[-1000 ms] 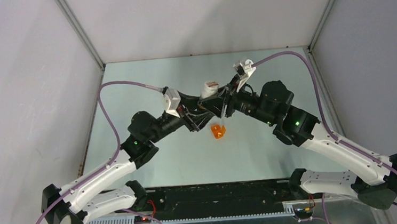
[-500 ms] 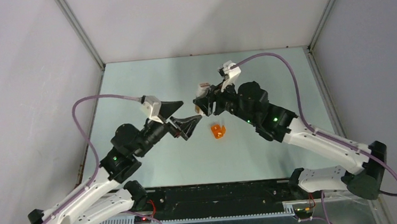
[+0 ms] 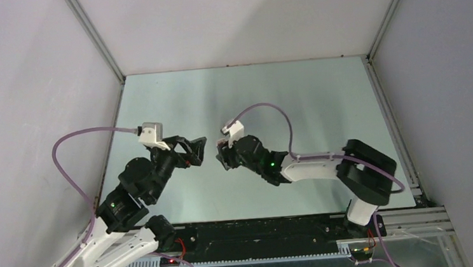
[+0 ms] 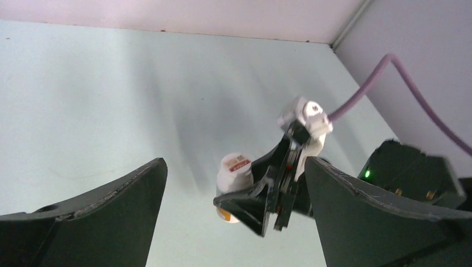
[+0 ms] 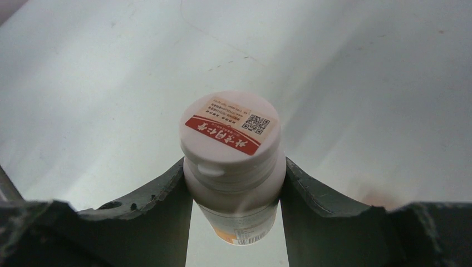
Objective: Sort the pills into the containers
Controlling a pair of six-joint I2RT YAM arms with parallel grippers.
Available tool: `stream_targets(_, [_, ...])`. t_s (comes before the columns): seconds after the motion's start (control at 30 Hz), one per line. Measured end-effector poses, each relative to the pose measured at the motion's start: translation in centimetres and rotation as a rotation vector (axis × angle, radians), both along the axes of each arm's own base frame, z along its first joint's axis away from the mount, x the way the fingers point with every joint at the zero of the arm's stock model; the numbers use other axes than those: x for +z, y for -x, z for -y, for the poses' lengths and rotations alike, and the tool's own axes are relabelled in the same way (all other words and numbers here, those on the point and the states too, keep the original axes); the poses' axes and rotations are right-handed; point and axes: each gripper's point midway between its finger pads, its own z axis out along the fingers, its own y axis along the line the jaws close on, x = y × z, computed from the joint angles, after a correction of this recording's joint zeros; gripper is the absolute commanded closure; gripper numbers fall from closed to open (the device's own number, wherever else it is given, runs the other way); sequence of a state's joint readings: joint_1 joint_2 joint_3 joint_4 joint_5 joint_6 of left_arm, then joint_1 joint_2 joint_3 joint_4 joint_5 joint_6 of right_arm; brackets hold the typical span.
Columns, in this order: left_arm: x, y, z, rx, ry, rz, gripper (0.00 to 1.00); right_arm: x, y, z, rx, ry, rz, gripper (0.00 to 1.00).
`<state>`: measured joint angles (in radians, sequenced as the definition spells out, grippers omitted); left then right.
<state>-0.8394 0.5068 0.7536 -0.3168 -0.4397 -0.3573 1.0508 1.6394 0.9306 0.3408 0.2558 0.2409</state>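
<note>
My right gripper (image 5: 234, 163) is shut on the white pill bottle (image 5: 231, 183), squeezing it just under its white cap with the red-marked label. The bottle hangs tilted above the table. In the left wrist view the same bottle (image 4: 234, 173) shows between my left fingers, apart from them and further off. My left gripper (image 3: 198, 152) stands wide open with nothing in it, facing the right gripper (image 3: 225, 155) across a short gap. The orange cup and the pills are out of view.
The pale green table (image 3: 295, 97) is walled by grey panels at the back and on both sides. The right arm (image 3: 313, 166) lies folded low along the near right side. A purple cable (image 4: 362, 94) loops off the right wrist.
Both arms moved to the left. The left gripper opened wide and drew off to the left. The right gripper carried the bottle nearer and leftward, and its arm now covers the orange cup's spot.
</note>
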Motion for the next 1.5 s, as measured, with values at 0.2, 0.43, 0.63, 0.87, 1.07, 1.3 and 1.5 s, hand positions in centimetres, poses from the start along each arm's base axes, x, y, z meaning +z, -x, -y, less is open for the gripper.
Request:
stream_targets(0.2, [-0.5,-1.1,-1.0,0.079,0.002,-0.075,0.01,-2.9,-0.2,-3.0,0.048,0.004,0.081,0.78])
stream_targets(0.43, [-2.2,-2.1,-2.0,0.139,0.023,-0.173,0.00,-5.4,-0.6,-4.3,0.063,0.004,0.116,0.70])
stream_targets(0.63, [-2.5,-2.7,-2.7,0.154,0.098,-0.203,0.01,-6.6,0.6,-5.5,0.090,0.016,0.149,0.34])
stream_targets(0.87, [-4.9,-3.3,-2.6,0.139,0.144,-0.283,0.01,-7.6,1.8,-5.4,0.082,0.050,0.120,0.03])
stream_targets(1.07, [-6.5,-3.7,-2.4,0.118,0.187,-0.348,0.02,-6.6,2.9,-4.0,0.072,0.081,0.041,0.01])
stream_targets(1.3, [-8.5,-3.5,-1.7,0.074,0.239,-0.414,0.05,-0.2,4.8,-1.7,0.066,-0.013,0.008,0.01])
stream_targets(1.5, [-9.8,-3.4,-1.2,0.060,0.249,-0.467,0.12,2.4,5.4,0.1,0.065,-0.063,-0.047,0.25])
